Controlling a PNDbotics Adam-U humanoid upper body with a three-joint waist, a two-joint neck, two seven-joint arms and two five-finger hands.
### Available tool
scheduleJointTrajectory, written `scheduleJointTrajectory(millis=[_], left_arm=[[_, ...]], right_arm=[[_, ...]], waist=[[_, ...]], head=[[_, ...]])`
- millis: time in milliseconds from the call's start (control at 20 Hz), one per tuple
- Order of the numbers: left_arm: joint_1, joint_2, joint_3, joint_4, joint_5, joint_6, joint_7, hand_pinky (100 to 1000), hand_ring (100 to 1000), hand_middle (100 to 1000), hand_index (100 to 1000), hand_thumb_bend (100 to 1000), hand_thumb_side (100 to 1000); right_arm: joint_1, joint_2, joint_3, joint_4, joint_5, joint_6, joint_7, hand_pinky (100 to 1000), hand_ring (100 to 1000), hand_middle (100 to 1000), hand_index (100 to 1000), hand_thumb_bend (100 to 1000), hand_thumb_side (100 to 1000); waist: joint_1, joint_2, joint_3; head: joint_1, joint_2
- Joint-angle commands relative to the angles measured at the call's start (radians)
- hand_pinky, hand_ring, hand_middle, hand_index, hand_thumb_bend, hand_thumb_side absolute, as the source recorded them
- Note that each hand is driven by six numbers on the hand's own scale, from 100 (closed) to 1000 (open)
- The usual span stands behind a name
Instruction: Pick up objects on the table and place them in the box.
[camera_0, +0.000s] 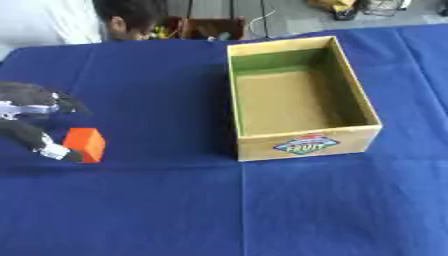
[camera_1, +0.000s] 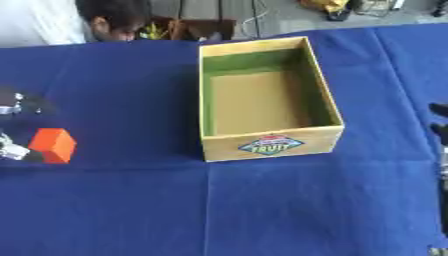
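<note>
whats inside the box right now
Nothing shows inside the box: only its bare tan floor and green inner walls. The near wall hides a thin strip of floor behind it. The orange block is outside it, at the left hand.

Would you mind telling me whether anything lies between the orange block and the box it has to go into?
Nothing visible does. The orange block, at the left hand, has only bare blue tablecloth between it and the box, whose inside looks empty.

text: "FRUIT" | on: label (camera_0: 305, 145) | where: near front wall of box (camera_0: 262, 149)
</note>
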Motion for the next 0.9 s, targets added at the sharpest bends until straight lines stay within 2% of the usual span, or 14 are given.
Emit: scheduleJointTrajectory(millis=[50, 300, 500, 900], left_arm=[[-0.013, 0.020, -0.008, 0.018, -0.012, -0.117, -0.106, 711, 875, 918, 1000, 742, 916], [-0.024, 0.001, -0.010, 0.032, -0.022, -0.126, -0.106, 704, 869, 901, 1000, 728, 910], [-0.038, -0.014, 0.000, 0.034, -0.052, -0.128, -0.106, 674, 846, 845, 1000, 685, 861], [-0.048, -0.033, 0.006, 0.071, -0.095, -0.129, -0.106, 660, 838, 819, 1000, 644, 827]], right_arm=[[-0.007, -0.003, -0.001, -0.015, 0.011, -0.002, 0.003, 834, 951, 769, 953, 100, 1000], [-0.007, 0.000, 0.000, -0.015, 0.012, 0.002, 0.008, 835, 952, 768, 952, 100, 1000], [-0.007, 0.003, 0.001, -0.015, 0.014, 0.002, 0.011, 835, 951, 764, 949, 100, 1000], [-0.008, 0.007, 0.003, -0.015, 0.018, 0.003, 0.016, 835, 951, 760, 947, 100, 1000]], waist=[[-0.001, -0.014, -0.001], [-0.001, -0.012, -0.001], [-0.002, -0.010, -0.002], [-0.001, -0.003, -0.004]], head=[[0.004, -0.010], [0.007, -0.014], [0.008, -0.016], [0.009, -0.023]])
